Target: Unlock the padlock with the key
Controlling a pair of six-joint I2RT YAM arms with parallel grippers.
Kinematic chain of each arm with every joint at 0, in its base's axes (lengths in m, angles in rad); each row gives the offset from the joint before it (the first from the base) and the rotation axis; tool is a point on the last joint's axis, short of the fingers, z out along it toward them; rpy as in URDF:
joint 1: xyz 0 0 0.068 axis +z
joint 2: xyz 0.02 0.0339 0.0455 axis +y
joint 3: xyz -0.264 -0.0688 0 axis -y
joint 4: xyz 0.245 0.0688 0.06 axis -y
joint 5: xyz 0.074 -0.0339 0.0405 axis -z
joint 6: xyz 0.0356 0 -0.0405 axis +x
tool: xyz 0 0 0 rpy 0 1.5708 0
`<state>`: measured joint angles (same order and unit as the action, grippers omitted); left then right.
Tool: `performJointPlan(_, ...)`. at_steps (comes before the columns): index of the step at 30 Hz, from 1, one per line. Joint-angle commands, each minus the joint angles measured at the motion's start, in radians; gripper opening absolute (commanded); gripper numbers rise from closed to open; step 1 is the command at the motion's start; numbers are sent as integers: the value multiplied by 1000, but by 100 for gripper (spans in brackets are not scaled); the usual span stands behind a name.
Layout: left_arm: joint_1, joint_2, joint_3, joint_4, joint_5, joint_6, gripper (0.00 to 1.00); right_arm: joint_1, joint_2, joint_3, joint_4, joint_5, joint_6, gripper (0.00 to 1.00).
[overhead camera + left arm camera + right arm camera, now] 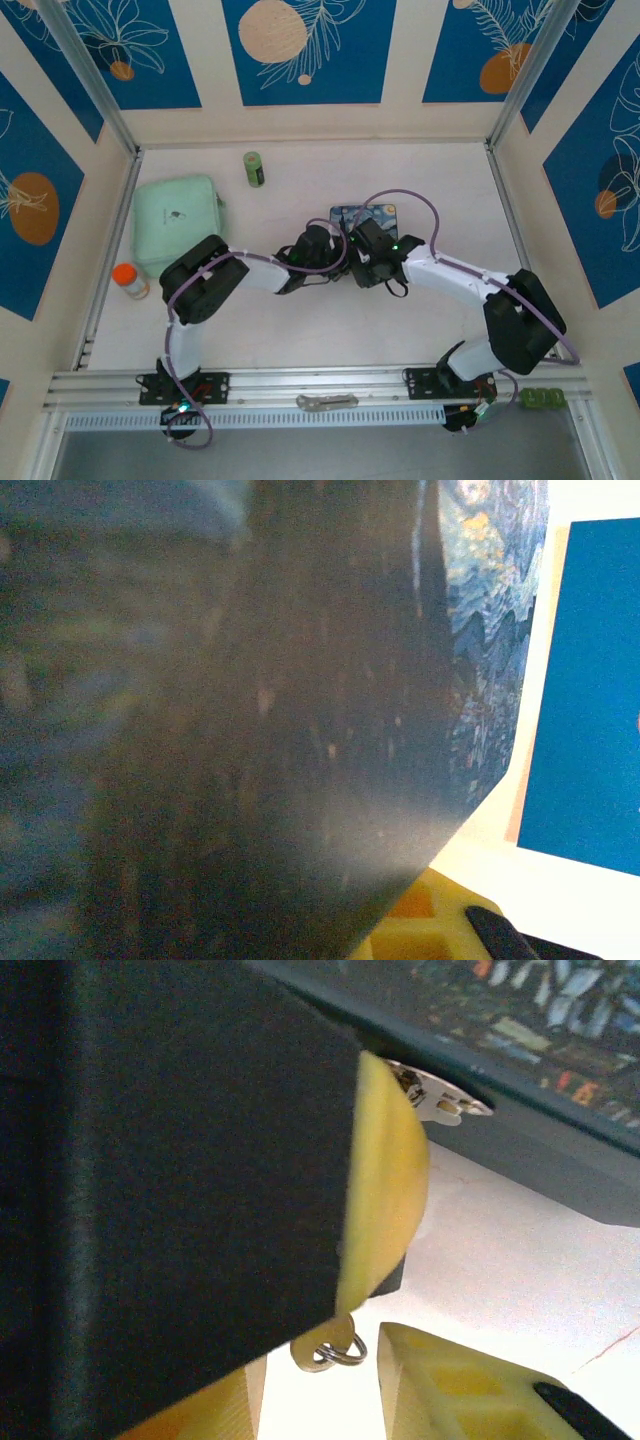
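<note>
Left gripper [328, 255]: jaws are clenching on the key [322, 1348], whose ringed end is poking out below a yellow pad [385, 1190] at lower centre of the right wrist view. Right gripper [322, 1408]: jaws are standing apart on either side of that ringed end, above the white table [520, 1270]. Padlock: I cannot tell where it is lying; a small silvery fitting [440, 1103] is showing against the blue painted tin [540, 1030], upper right.

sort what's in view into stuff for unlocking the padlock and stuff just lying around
For the job: key; padlock, too hidden to pick out.
Lying about: blue tin, green pouch, green can, orange-capped bottle, metal piece on rail.
</note>
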<state>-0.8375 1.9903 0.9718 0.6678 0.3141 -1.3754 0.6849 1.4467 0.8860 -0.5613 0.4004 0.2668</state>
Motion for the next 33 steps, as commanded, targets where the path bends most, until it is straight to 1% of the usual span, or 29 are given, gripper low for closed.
performJointPlan(1,9,-50,17,28,29,-14,0,20,25,34,14,78,-21,33)
performJointPlan(6,10,-55,18,33,35,-17,0,56,58,49,1,180,-16,26)
performJointPlan(9,11,-56,18,35,40,-23,0,75,67,60,4,239,-1,23)
performJointPlan(14,9,-59,0,51,44,-39,0,92,76,80,12,286,44,25)
performJointPlan(18,9,-61,-14,76,48,-57,0,101,92,78,32,305,52,24)
performJointPlan(23,10,-62,-23,100,54,-72,0,100,93,70,61,282,58,10)
performJointPlan(24,9,-64,-25,102,55,-72,0,95,87,68,67,261,57,6)
performJointPlan(25,10,-65,-27,104,55,-71,0,88,78,64,77,230,57,0)
performJointPlan(27,10,-65,-34,112,56,-71,0,65,54,50,104,150,48,0)
performJointPlan(29,10,-65,-44,125,57,-67,0,19,19,26,141,31,52,0)
performJointPlan(32,10,-58,-65,165,65,-59,0,-113,-39,-34,228,-250,88,0)
performJointPlan(33,11,-56,-77,184,66,-57,0,-175,-54,-59,268,-378,103,0)
